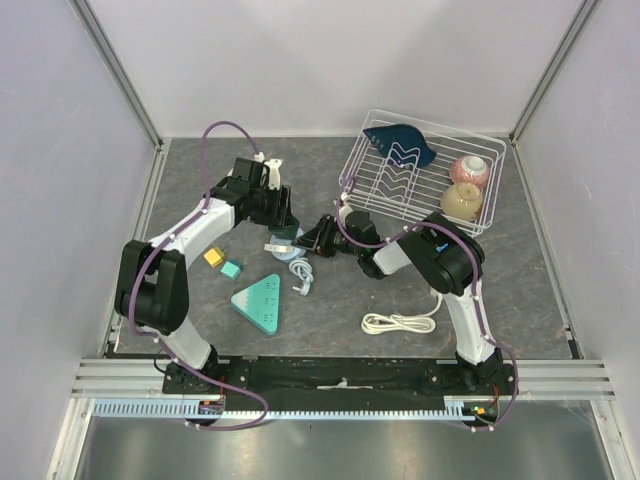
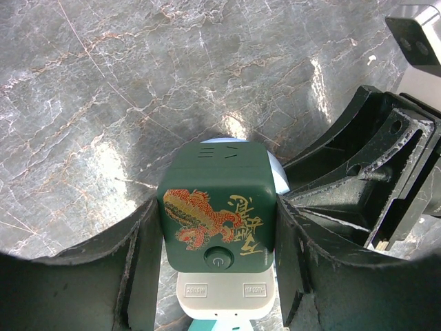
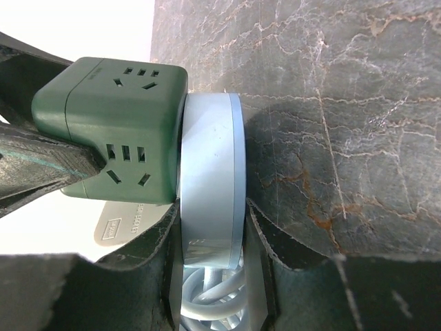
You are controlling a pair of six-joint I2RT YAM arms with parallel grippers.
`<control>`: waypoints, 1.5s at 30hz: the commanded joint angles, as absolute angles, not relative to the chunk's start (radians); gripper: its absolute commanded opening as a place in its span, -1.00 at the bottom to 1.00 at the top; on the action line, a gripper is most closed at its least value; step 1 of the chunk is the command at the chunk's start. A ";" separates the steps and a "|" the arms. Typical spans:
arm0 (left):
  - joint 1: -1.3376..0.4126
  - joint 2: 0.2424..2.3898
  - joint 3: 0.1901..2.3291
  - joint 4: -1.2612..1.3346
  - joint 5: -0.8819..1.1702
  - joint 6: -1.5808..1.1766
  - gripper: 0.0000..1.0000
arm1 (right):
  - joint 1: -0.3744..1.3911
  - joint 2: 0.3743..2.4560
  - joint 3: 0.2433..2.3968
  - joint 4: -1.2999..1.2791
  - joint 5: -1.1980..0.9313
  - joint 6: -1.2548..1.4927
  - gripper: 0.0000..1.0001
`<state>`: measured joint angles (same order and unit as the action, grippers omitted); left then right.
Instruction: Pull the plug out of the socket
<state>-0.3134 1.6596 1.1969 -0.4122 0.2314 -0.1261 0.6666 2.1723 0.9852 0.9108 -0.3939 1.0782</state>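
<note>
Left wrist view: the dark green cube-shaped plastic plug adapter (image 2: 217, 207), printed with a red-and-gold dragon and a round button, sits between the 2 black fingers of the left gripper (image 2: 217, 262), which press on its 2 opposite sides, so this pincer is clamped on the cube. A white labelled plastic piece (image 2: 224, 293) touches the cube's lower face. In the right wrist view the pale blue round plastic socket disc (image 3: 210, 179) is seated flat against 1 face of the cube, with no gap between them, and the right gripper (image 3: 212, 255) has its fingers tight on the disc's 2 flat faces, clamped on it. A thin white cord (image 3: 213, 296) coils just below the disc. From the top external view the joined pair lies near the middle of the grey marble-patterned tabletop (image 1: 330, 300), where both arms meet. Just in front of the cube is a teal triangular power strip (image 1: 260, 302). To the cube's left are a small yellow block (image 1: 213, 257) and a small teal block (image 1: 231, 268). A bundled white cable (image 1: 400, 322) lies front-right of the cube. A white wire dish rack (image 1: 425, 170) stands behind and right of the cube, holding a dark blue dish (image 1: 400, 143), a pink bowl (image 1: 470, 170) and a beige bowl (image 1: 462, 200).
</note>
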 commanded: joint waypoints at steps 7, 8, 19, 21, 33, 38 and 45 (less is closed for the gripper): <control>-0.305 1.569 1.213 -0.324 0.264 -0.195 -0.96 | 0.670 2.191 1.005 0.677 -0.242 1.003 -1.00; -0.308 1.575 1.216 -0.331 0.259 -0.195 -0.96 | 0.670 2.189 1.006 0.658 -0.238 0.991 -1.00; -0.244 1.534 1.190 -0.321 0.365 -0.294 -0.96 | 0.672 2.180 1.006 0.583 -0.213 0.927 -1.00; -0.248 1.534 1.192 -0.339 0.312 -0.282 -0.96 | 0.673 2.181 1.005 0.586 -0.224 0.925 -1.00; -0.242 1.474 1.244 -0.422 0.276 -0.245 -0.96 | 0.673 2.198 1.019 0.554 -0.212 0.922 -1.00; -0.250 1.491 1.238 -0.439 0.239 -0.233 -0.96 | 0.673 2.201 1.023 0.545 -0.204 0.917 -1.00; -0.236 1.482 1.288 -0.471 0.238 -0.233 -0.96 | 0.675 2.184 1.026 0.502 -0.164 0.891 -1.00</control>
